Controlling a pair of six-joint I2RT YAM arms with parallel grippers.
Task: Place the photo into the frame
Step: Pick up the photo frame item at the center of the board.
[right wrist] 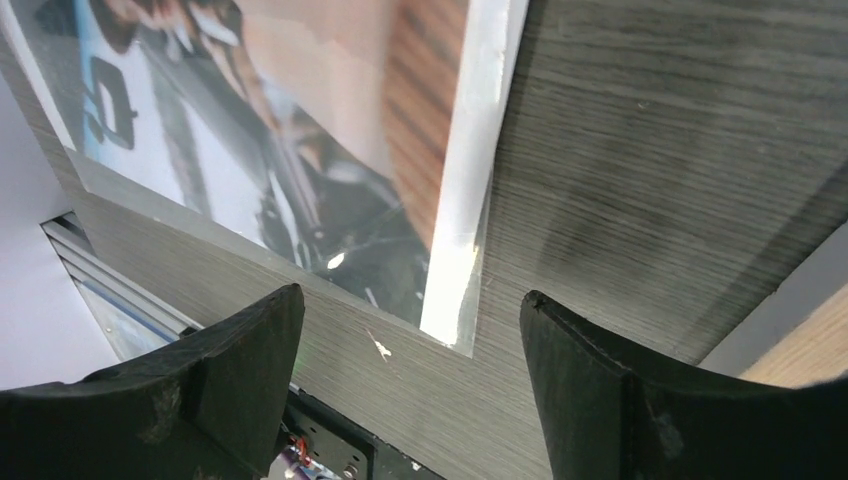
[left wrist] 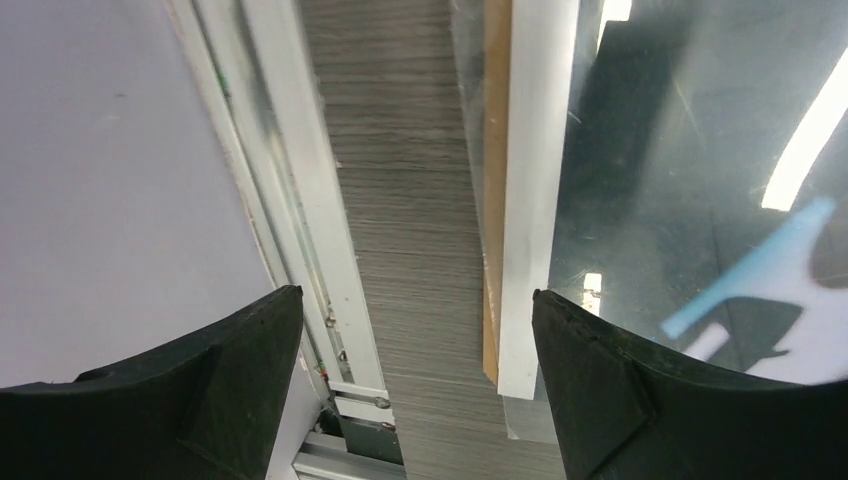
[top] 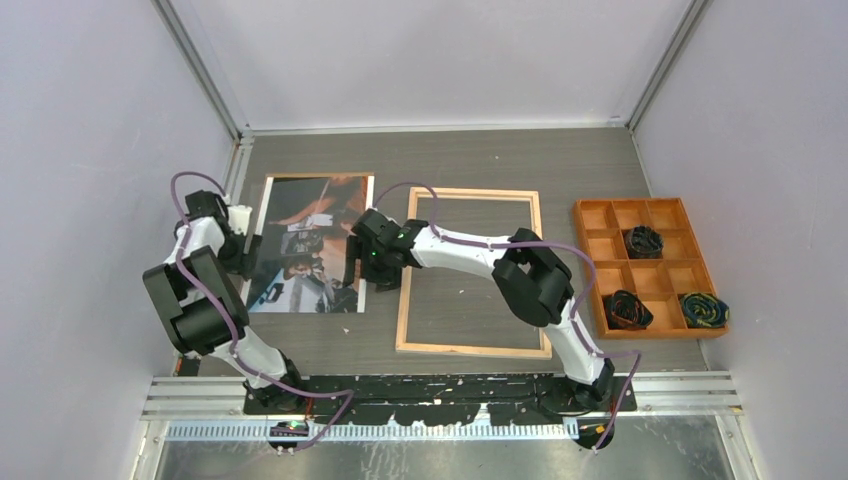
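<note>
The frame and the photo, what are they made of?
The frame looks like light, bare wood: it is pale tan and matte, with no shine. The photo seems to be glossy printed paper with a white border, and bright lights mirror off it in the left wrist view. A clear sheet lies on top.

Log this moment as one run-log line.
photo: flat, left of frame | frame: wood back up, no photo | left gripper: open, photo's left edge | right gripper: open, photo's right edge
</note>
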